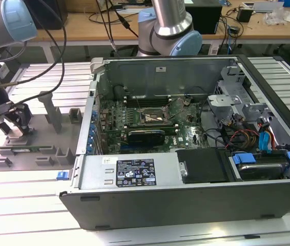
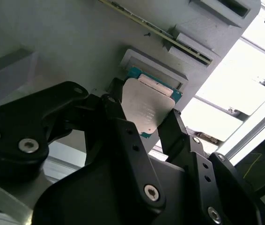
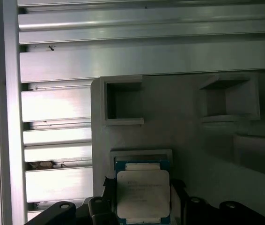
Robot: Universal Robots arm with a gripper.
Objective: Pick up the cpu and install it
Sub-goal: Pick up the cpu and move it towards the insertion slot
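Gripped the cpu (image 2: 147,107) between the black fingers (image 2: 123,133), closed on two of its opposite edges. Looked flat and square: pale silver top with faint print, thin teal-green rim around it. Was positioned right over a raised square seat at one edge of the grey tray (image 2: 53,33). Could not tell whether resting on that seat or just off it.

In the second wrist view, caught the links and screws of the fingers from close behind. Beyond the cpu, showed a long narrow green stick (image 2: 179,44) lying edge-up in a tray slot. In the first wrist view, looked past the cpu (image 3: 143,197) toward two empty square pockets (image 3: 123,101) in the tray and the ribbed metal table (image 3: 57,105) alongside. In the exterior view, placed the gripper (image 1: 16,134) low over the tray (image 1: 37,138) on the exterior view's left. Showed an open computer case (image 1: 186,169) just beside the tray toward the exterior view's right, with the board's square socket (image 1: 152,117) inside.
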